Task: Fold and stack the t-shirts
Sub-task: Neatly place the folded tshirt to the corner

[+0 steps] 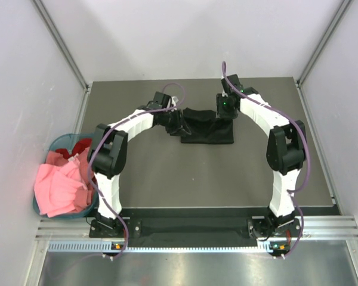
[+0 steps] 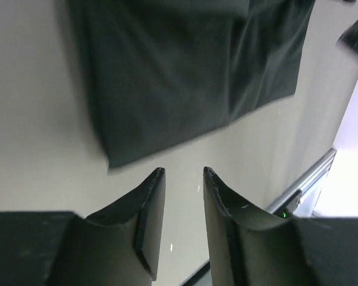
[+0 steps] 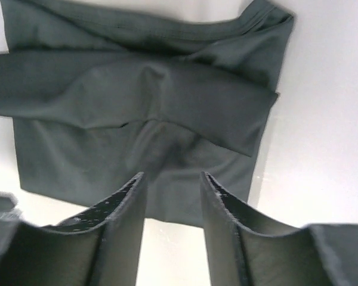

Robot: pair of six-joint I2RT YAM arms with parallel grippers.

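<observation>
The plain black fabric t-shirt (image 1: 207,128) lies partly folded on the far middle of the dark grey table (image 1: 197,179), a band of cloth doubled across its upper part and one edge uneven; the step in hand looks like folding this first shirt. The left gripper (image 2: 184,171) sits just beside the shirt's near corner, its fingers apart and holding nothing; the right gripper (image 3: 172,176) hangs over the shirt's upper right part, its fingers likewise apart and empty. The next move probably calls for each to pinch an edge and carry it over evenly, keeping the layers flat; the pink fabric shirt (image 1: 59,189) and red fabric shirt (image 1: 79,145) wait in the round teal basket (image 1: 58,140) at the left.
</observation>
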